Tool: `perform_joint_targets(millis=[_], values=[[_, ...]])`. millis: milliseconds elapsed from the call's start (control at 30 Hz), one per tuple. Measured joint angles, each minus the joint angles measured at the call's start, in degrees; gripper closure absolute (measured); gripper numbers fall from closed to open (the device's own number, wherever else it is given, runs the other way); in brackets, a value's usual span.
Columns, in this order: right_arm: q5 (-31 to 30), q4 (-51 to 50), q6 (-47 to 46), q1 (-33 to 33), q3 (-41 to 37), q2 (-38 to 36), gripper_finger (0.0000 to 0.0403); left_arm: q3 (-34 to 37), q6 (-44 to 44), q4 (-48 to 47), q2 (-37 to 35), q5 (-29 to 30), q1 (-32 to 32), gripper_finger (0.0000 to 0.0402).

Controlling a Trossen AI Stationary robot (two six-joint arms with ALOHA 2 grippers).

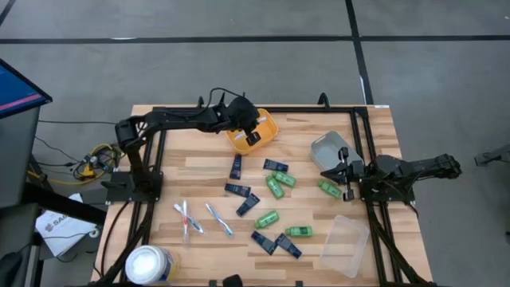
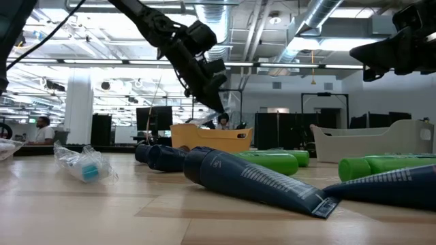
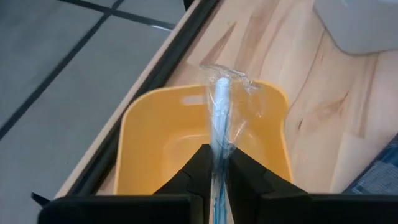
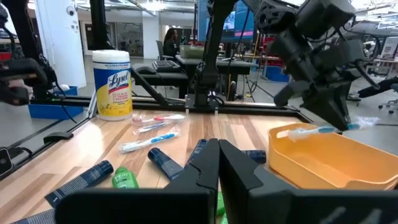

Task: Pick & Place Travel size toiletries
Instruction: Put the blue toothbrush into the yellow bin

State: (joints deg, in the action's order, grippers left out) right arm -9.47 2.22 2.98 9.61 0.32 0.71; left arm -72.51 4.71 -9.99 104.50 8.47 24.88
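Currently the left gripper (image 3: 216, 163) is hanging over the orange tray (image 1: 253, 131), its two dark fingers (image 3: 194, 171) pinching a wrapped toothbrush (image 3: 219, 118) between them. The grip is looking narrow, the fingers standing almost together with only the thin stick and its clear wrapper in the gap. Seen from the right wrist, the toothbrush (image 4: 323, 130) is sticking out nearly level above the tray's (image 4: 323, 165) rim, not yet resting inside it.

The step in hand appears to be the placing of this item: the carry is done and the release is pending. The next move probably calls for a small descent toward the tray's floor and a spreading of the fingers, so that the light stick is dropping inside rather than tipping over the wall.

The toothbrush is showing as a slim white stick with blue along it, sealed in crinkled transparent film that is flaring beyond the head.

Outward from the tray, toward the table's near edge, the remaining toiletries are lying loose: dark navy tubes (image 1: 237, 166), green bottles (image 1: 275, 186), and more wrapped toothbrushes (image 1: 186, 218).

The right gripper (image 1: 344, 171) is waiting well to the right of the tray, beside a grey tray (image 1: 329, 148), its fingers pressed together and holding nothing.
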Motion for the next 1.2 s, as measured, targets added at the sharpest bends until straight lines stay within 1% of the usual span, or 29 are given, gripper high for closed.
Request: perform_joint_targets(millis=[200,367,467,567,633,700,767,833,933,967,1067,1133,1200], values=[[0.00,0.00,0.00,0.02,0.00,0.00,0.0403,0.00,3.59,0.23,1.36,0.02,-0.32,0.0347],[0.00,0.00,0.00,0.02,0.00,0.00,0.0403,0.03,8.44,0.94,0.79,-0.35,-0.85,0.0311],[0.00,0.00,0.02,0.01,0.01,0.00,0.0403,0.04,10.01,0.91,-1.43,-2.74,-0.86,0.0276],[0.00,0.00,0.02,0.02,0.02,0.00,0.0403,0.04,9.90,0.84,-5.52,-4.30,-1.51,0.0229],[0.00,0.00,0.02,0.00,0.02,0.00,0.0403,0.04,8.46,-1.99,-9.27,-4.23,-2.41,0.0194],[0.00,0.00,0.02,0.01,0.01,0.00,0.0403,-0.02,4.21,-5.74,-13.31,-3.92,-3.99,0.0158],[0.00,-0.01,0.02,0.01,0.01,0.02,0.0403,-0.02,-1.24,-11.55,-17.31,-1.81,-6.25,0.0131],[0.00,0.02,0.02,0.00,0.00,-0.02,0.0403,-0.02,-6.07,-18.88,-20.68,1.43,-9.09,0.0114],[0.00,0.01,0.02,0.00,0.01,0.02,0.0403,0.00,-13.18,-27.55,-24.53,6.62,-14.57,0.0107],[0.00,0.00,0.02,0.00,0.02,0.03,0.0403,0.00,-15.61,-29.75,-25.53,7.46,-16.50,0.0107],[0.00,0.00,0.02,0.00,0.00,0.04,0.0403,0.03,-20.59,-36.04,-26.66,8.07,-22.99,0.0112],[0.00,0.00,0.02,0.00,0.02,0.02,0.0403,0.07,-21.19,-39.31,-26.78,7.94,-27.41,0.0114],[0.00,0.00,0.02,0.00,0.02,0.02,0.0403,0.29,-19.75,-40.56,-26.66,6.18,-31.38,0.0116]])
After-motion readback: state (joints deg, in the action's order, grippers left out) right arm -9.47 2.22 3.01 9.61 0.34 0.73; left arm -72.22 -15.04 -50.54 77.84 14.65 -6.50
